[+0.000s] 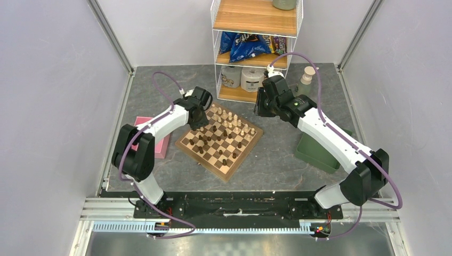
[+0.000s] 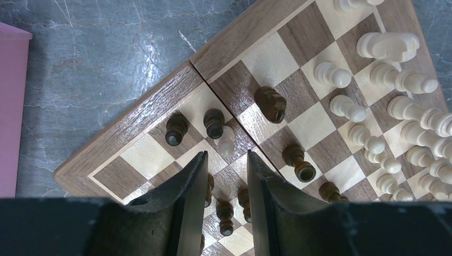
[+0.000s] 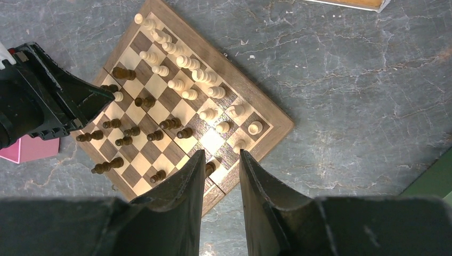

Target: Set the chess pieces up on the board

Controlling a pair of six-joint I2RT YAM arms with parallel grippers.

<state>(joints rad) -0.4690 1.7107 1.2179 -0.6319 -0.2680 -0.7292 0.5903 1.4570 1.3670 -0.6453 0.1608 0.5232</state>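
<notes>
One board [image 3: 213,141]; the left gripper [image 2: 226,157] and right gripper [image 3: 221,154] are both parted and empty. One pale pawn [image 2: 226,141] stands just beyond the left fingertips [image 2: 200,162]. The dark pieces [image 2: 225,216] beneath them are partly hidden.

Above the black base rail [image 1: 234,205], I see both arms built alike: the left arm [image 1: 165,121] and right arm [image 1: 330,136] wear glossy white shells between chunky black joints. A purple cable [image 1: 319,85] loops off each and trails back below the rail. The left gripper [image 2: 226,160] and right gripper [image 3: 221,157] carry matte black, tapered fingers.
</notes>
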